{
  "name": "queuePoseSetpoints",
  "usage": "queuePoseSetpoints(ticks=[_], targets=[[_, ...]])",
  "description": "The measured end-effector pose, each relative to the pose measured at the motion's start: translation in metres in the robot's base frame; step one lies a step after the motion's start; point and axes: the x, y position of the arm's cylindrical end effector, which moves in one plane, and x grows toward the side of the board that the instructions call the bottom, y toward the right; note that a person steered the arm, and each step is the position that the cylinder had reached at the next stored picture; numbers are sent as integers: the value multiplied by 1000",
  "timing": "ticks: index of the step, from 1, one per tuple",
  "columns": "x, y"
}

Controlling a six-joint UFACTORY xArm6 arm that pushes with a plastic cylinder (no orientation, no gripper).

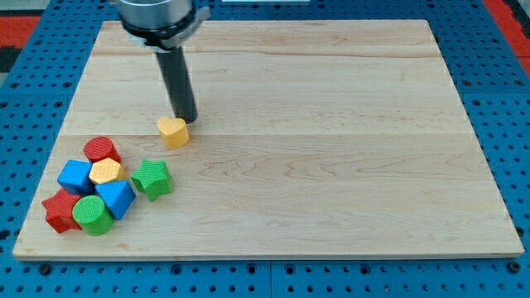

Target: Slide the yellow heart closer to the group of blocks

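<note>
Rod tip beside the yellow heart, cluster of blocks lower left

My tip rests on the wooden counter, just beside the yellow heart on its upper right, very close or touching; I cannot tell which. The tool is a plain rod with nothing to clench or release, and it grasps nothing. The yellow heart lies apart from the group, toward the view's top right of it. The group sits near the counter's lower left corner: a red cylinder, a blue cube, a yellow hexagonal block, a green star, a blue block, a green cylinder and a red star, most packed touching
</note>
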Motion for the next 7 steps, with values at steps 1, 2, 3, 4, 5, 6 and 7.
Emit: queuePoseSetpoints(ticks=[1,2,3,4,5,6,7], targets=[[9,9],[19,-1],[19,-7],[19,-12],[19,-27],[12,-29],[-4,-29]])
